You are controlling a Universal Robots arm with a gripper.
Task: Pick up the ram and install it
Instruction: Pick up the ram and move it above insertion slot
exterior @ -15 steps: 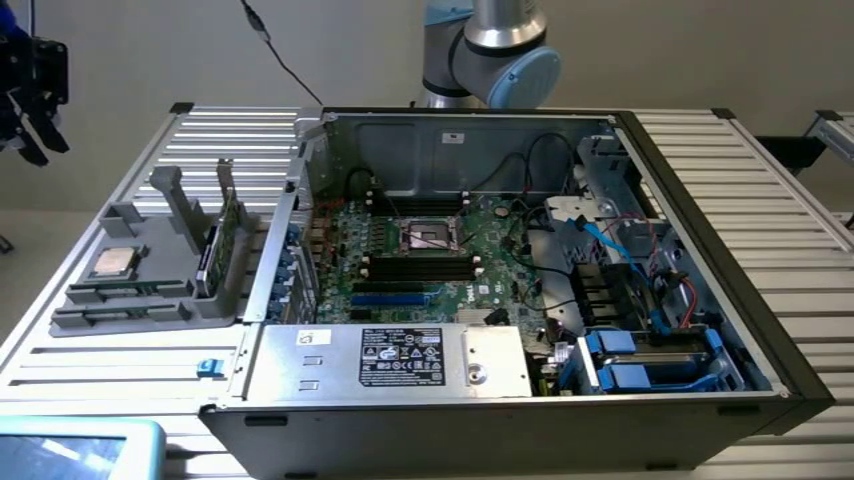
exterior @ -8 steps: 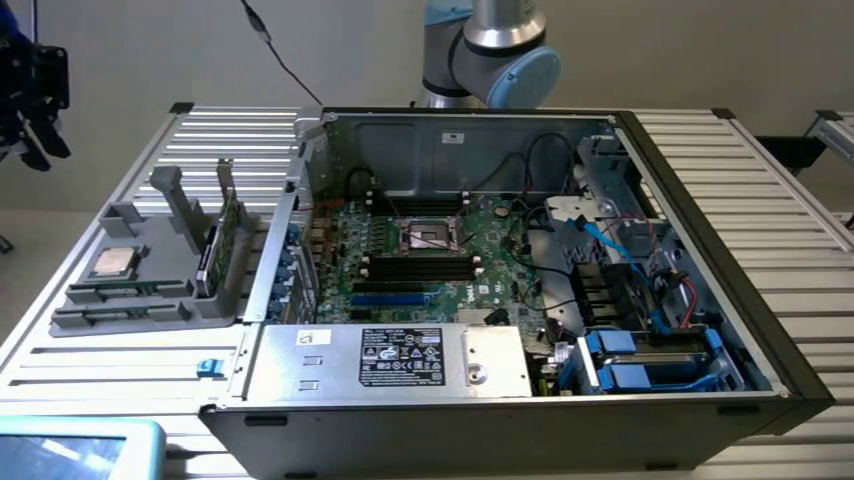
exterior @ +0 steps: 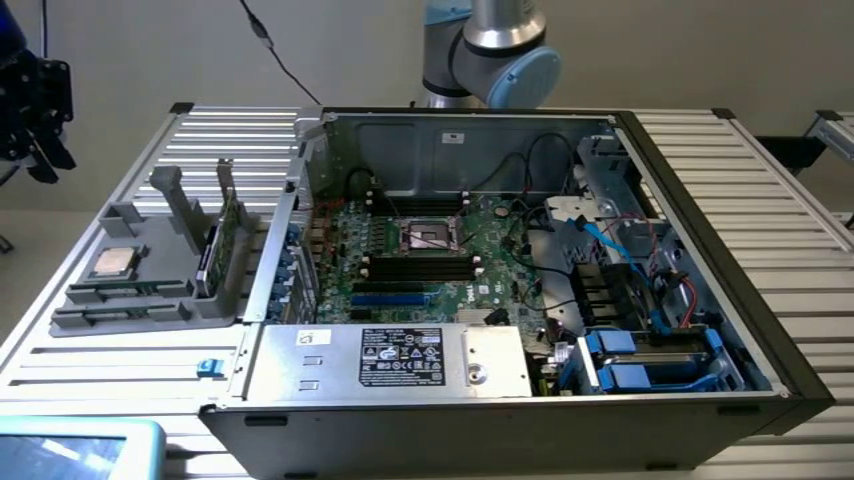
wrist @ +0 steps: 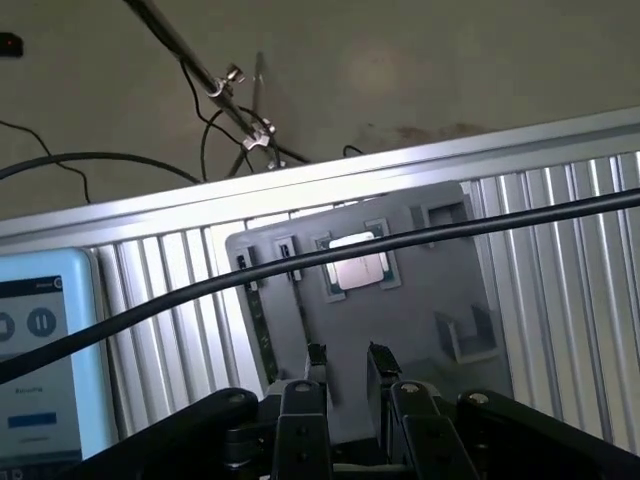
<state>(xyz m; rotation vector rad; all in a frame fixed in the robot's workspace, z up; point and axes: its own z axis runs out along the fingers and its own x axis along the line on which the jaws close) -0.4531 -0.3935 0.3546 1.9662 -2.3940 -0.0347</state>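
The ram (exterior: 228, 215) is a thin green board standing on edge in a grey holder (exterior: 147, 285) on the table, at the exterior view's left beside the open computer case (exterior: 534, 260). In the wrist view a narrow green strip, the ram (wrist: 262, 330), runs along one side of the holder (wrist: 440, 280). My gripper (exterior: 32, 100) hangs high at the exterior view's far left, well away from the holder. Seen from the wrist, my gripper (wrist: 348, 358) is open, its fingertips (wrist: 316, 355) apart with nothing between them. The black motherboard slots (exterior: 420, 266) lie inside the case.
A square silver processor chip (exterior: 114, 262) (wrist: 357, 262) lies flat in the holder, and a darker card (exterior: 208, 262) stands next to the ram. A black cable (wrist: 420, 235) crosses in front of the wrist camera. A tablet (exterior: 74, 450) lies on the slatted table's near corner.
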